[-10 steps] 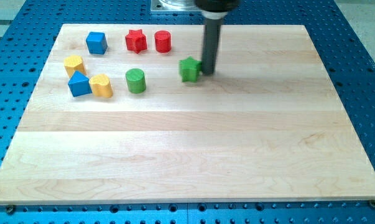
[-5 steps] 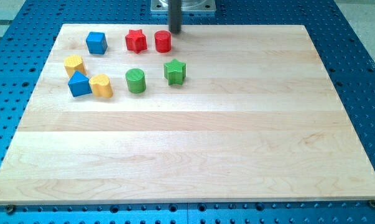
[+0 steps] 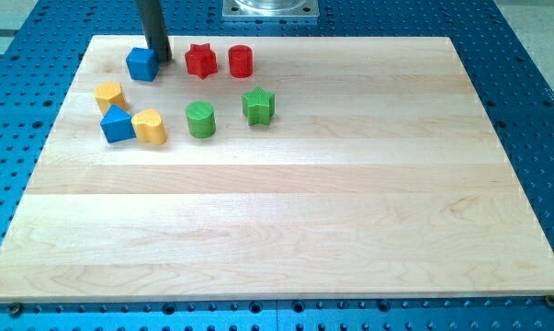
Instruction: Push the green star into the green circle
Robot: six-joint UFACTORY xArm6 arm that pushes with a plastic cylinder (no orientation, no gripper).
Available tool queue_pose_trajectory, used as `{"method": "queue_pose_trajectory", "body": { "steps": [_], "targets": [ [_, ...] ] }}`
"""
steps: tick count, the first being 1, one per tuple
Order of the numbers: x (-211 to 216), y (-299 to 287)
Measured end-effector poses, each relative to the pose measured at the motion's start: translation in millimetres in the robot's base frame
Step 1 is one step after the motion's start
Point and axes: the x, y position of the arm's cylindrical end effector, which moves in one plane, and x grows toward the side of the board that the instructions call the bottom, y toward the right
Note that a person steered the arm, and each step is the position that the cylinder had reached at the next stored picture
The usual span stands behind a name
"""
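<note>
The green star (image 3: 257, 106) stands on the wooden board (image 3: 286, 221) in its upper middle. The green circle (image 3: 200, 119) stands to the star's left, with a gap of about one block width between them. My tip (image 3: 162, 59) is at the view's upper left, right beside the blue cube (image 3: 141, 63) on its right side, far from both green blocks.
A red star (image 3: 199, 60) and a red cylinder (image 3: 241, 61) stand in a row near the top edge. A yellow block (image 3: 108, 94), a blue triangular block (image 3: 117, 124) and a second yellow block (image 3: 150, 126) cluster at the left.
My tip pushed the green star a little left, then swept along the top edge to the blue cube. The star has not moved in the last half second.
</note>
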Motion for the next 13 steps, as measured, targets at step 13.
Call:
{"method": "queue_pose_trajectory", "body": {
  "steps": [13],
  "targets": [
    [-0.9, -66.5]
  ]
}}
